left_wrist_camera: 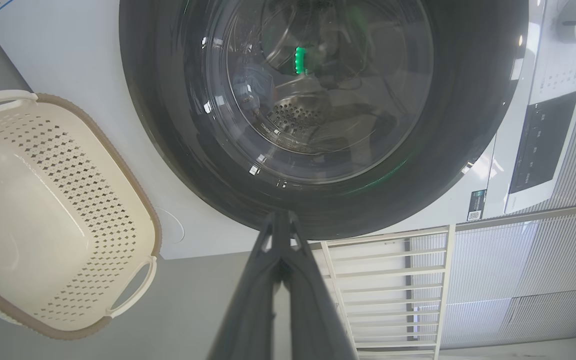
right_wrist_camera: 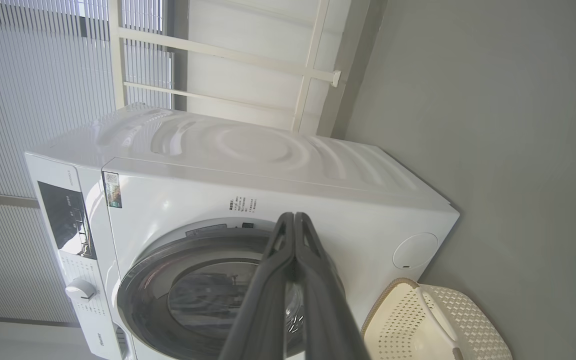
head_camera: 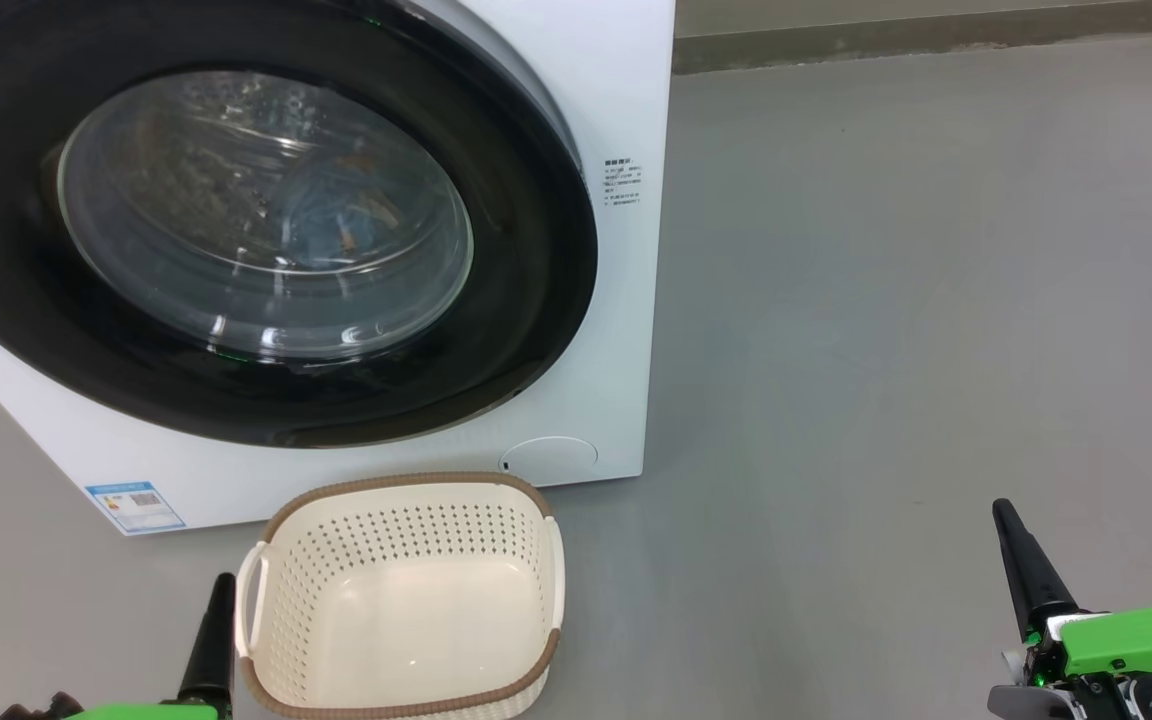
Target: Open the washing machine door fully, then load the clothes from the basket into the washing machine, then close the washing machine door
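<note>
washing machine door (head_camera: 266, 230), round and glossy black, sits shut against the front of the white washing machine (head_camera: 626, 300), taking up the upper left of the head view. low at the far left, the left tool (head_camera: 224, 585) points up from the bottom edge, its two dark fingers pressed together and holding nothing, just beside the basket's near handle. a blue label sticker (head_camera: 134, 506) marks the machine's lower left corner. behind the door's bulging glass window, the clothes (head_camera: 336, 215) lie inside the drum, a patch of light blue fabric with orange marks. the basket (head_camera: 401, 482), cream and perforated with a brown rim, stands on the grey floor (head_camera: 936, 300) just in front of the machine, below the door, its pale bottom in plain sight. well to the right, apart from machine and basket, the right tool (head_camera: 1004, 515) rises over the floor, fingers likewise pressed together, gripping nothing.
</note>
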Motion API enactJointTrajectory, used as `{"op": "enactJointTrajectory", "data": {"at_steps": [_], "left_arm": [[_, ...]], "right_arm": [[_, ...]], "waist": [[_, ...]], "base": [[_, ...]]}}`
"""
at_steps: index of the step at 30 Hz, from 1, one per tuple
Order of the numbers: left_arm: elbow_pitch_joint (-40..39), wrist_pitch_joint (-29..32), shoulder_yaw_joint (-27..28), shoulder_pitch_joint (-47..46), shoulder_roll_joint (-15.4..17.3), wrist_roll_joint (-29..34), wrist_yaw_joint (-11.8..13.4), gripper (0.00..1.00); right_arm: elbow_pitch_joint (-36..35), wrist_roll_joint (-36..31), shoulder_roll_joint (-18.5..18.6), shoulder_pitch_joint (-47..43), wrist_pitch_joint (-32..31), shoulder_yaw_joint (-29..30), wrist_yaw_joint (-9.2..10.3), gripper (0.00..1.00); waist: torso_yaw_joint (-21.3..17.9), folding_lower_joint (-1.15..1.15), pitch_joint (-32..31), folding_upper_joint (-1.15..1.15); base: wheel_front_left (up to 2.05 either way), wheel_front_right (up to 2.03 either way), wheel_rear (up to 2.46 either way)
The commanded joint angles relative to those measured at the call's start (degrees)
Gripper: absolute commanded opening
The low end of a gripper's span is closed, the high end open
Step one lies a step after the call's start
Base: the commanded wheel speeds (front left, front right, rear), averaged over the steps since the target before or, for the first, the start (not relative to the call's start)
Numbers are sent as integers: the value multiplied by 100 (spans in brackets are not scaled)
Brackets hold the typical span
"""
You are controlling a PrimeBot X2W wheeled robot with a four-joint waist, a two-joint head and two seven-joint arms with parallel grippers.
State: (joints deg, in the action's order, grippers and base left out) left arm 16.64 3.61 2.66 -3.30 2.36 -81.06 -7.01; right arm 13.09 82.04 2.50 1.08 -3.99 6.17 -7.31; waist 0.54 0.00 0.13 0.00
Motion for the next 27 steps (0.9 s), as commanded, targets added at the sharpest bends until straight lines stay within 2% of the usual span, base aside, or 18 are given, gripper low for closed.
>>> {"op": "enactJointTrajectory", "data": {"at_steps": [1,15,27], "left_arm": [[-202,53,207,-260,49,-204,-39,0],[-256,284,384,-289,52,-1087,-47,0],[-258,289,387,-290,52,-1109,-47,0]], "right_arm": [[-91,192,102,298,-41,-73,-18,0],[84,1074,111,496,-166,-65,-18,0],[89,1084,102,502,-180,-51,-18,0]], "waist": [[-5,0,0,0],[-53,0,5,0],[-54,0,5,0]], "base": [[0,0,0],[0,0,0],[0,0,0]]}}
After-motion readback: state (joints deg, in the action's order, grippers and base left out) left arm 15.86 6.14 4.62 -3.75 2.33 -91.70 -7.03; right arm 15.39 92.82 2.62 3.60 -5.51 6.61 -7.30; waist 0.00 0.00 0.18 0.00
